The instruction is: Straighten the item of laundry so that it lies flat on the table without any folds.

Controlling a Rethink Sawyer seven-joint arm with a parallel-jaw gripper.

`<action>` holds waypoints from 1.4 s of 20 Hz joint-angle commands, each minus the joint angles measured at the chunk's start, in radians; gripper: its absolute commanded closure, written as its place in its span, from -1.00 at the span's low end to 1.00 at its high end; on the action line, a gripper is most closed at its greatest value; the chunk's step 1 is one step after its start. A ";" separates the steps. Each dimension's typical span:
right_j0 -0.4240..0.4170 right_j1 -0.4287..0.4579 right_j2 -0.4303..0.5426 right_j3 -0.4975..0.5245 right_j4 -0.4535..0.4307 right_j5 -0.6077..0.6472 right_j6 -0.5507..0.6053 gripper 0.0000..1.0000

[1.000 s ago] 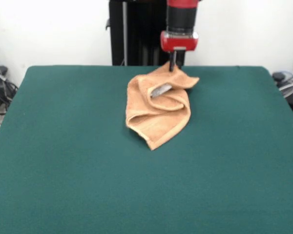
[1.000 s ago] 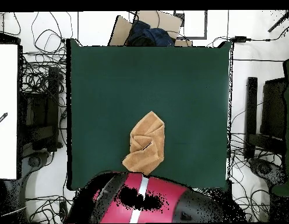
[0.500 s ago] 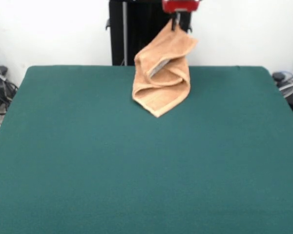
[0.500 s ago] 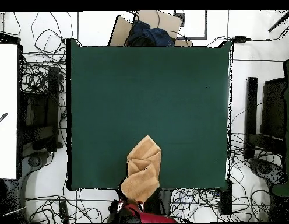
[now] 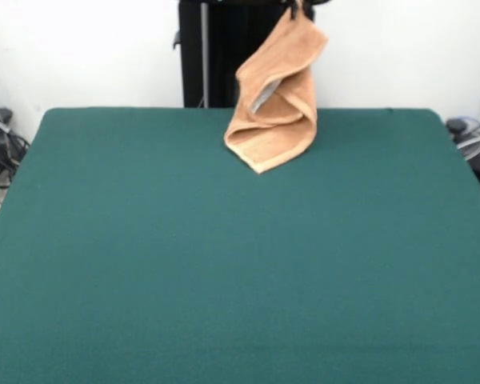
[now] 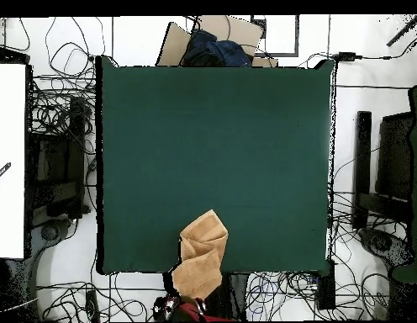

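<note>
**Towel suspended over the table's far edge**

In the front view, the near and middle stretch of the table (image 5: 224,272) is seen as bare dark green cloth top. Nothing is seen lying on it.

Farther back, the towel (image 5: 276,100) is seen hanging in the air above the far edge of the table. It is held by its top corner and hangs bunched, with a few slanting and crosswise folds. Its lowest corner points down, and whether that tip touches the green top cannot be told from this view. A small grey tag (image 5: 261,101) is visible inside one fold, on the towel's left side in the picture.

At the very top of the front view, only the dark tips of the gripper (image 5: 293,10) are seen, closed upon the towel's top corner. The rest of the arm is cut off by the picture's edge. Behind the towel a black pedestal column (image 5: 216,56) is seen against a white wall.

In the overhead view, the towel (image 6: 200,256) is recorded at the table's (image 6: 212,135) edge on the robot's side, partly over the green top and partly beyond it. A small red part of the arm (image 6: 195,311) is seen just below it. Cables (image 6: 56,126) are seen beside the table on both sides.
</note>
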 commanded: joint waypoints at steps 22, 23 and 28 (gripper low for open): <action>0.043 -0.356 0.202 -0.208 0.132 0.509 0.037 1.00; 0.049 -0.345 0.204 -0.223 0.129 0.510 0.044 1.00; 0.080 -0.300 0.202 -0.263 0.131 0.487 0.077 1.00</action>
